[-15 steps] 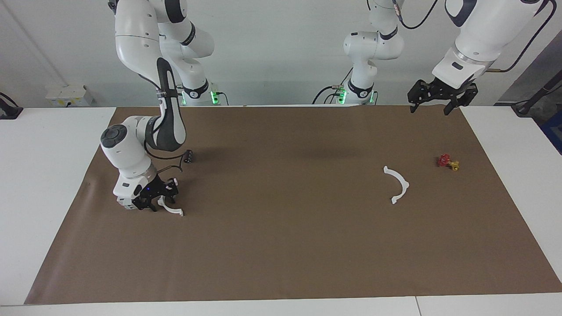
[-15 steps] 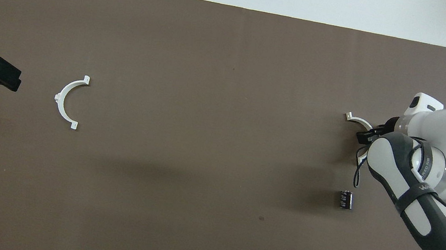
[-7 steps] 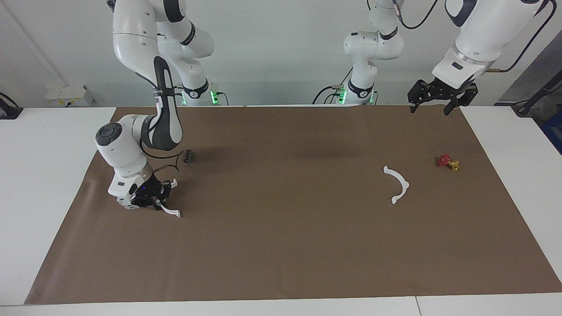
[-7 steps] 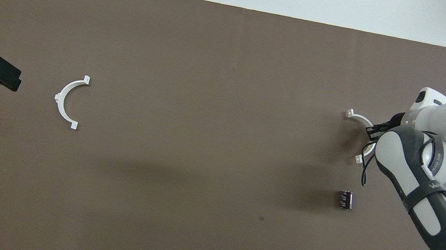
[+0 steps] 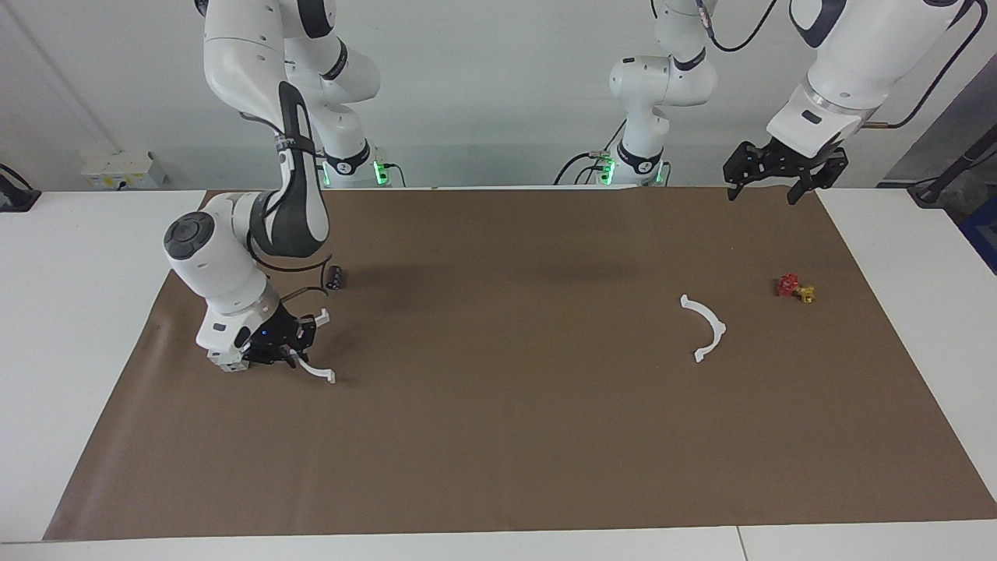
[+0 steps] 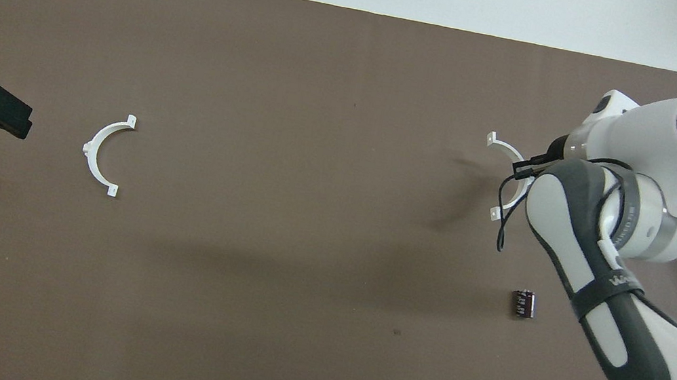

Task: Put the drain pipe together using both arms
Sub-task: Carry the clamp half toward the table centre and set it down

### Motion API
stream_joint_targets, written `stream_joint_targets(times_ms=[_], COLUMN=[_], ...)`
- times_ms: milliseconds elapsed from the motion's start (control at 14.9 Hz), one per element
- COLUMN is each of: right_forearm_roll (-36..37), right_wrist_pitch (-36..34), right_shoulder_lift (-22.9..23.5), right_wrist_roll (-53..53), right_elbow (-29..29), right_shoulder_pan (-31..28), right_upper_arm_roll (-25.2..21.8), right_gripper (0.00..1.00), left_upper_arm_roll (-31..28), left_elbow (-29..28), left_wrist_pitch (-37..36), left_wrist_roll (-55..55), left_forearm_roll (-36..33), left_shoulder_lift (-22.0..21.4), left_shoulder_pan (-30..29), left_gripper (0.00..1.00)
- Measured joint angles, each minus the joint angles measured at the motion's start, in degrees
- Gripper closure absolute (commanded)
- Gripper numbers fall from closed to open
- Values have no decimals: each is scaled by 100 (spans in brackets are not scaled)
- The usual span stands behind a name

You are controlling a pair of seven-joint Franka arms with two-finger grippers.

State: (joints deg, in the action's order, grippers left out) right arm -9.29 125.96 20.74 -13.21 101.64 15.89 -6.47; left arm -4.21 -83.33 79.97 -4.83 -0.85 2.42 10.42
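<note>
Facing view: half-ring (image 5: pixel 313 366) in right hand (image 5: pixel 287 344)

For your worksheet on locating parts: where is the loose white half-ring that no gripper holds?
The free half-ring lies flat on the brown mat toward the left arm's end of the table, beside the small red and yellow valve and slightly farther from the robots than it.

A white table (image 5: pixel 78 312) carries a brown mat (image 5: pixel 506 436). On the mat lie a white half-ring (image 5: pixel 705 327), a small red and yellow valve (image 5: pixel 794 287) beside it, and a small dark cylinder (image 5: pixel 335 276) toward the right arm's end.
</note>
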Motion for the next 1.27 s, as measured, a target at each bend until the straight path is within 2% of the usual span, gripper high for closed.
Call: stream_joint_targets(times_ms=[268, 602, 870, 1271], right_forearm_roll=[26, 27, 27, 96], right_wrist_pitch=[173, 882, 1003, 1020], right_shoulder_lift=[264, 734, 839, 895], right_wrist_roll=[1326, 2058, 2273, 2281], right_elbow=[-173, -289, -300, -239], right_shoulder_pan=[922, 1609, 1910, 1944], right_upper_arm_roll=[7, 6, 5, -10], right_gripper=[100, 100, 100, 100], left_upper_arm_roll=[0, 0, 0, 0], left_elbow=[0, 0, 0, 0], left_wrist_pitch=[0, 0, 0, 0], left_wrist_roll=[0, 0, 0, 0], left_forearm_roll=[0, 0, 0, 0], left_shoulder_lift=[0, 0, 0, 0], left_shoulder_pan=[0, 0, 0, 0], left_gripper=[0, 0, 0, 0])
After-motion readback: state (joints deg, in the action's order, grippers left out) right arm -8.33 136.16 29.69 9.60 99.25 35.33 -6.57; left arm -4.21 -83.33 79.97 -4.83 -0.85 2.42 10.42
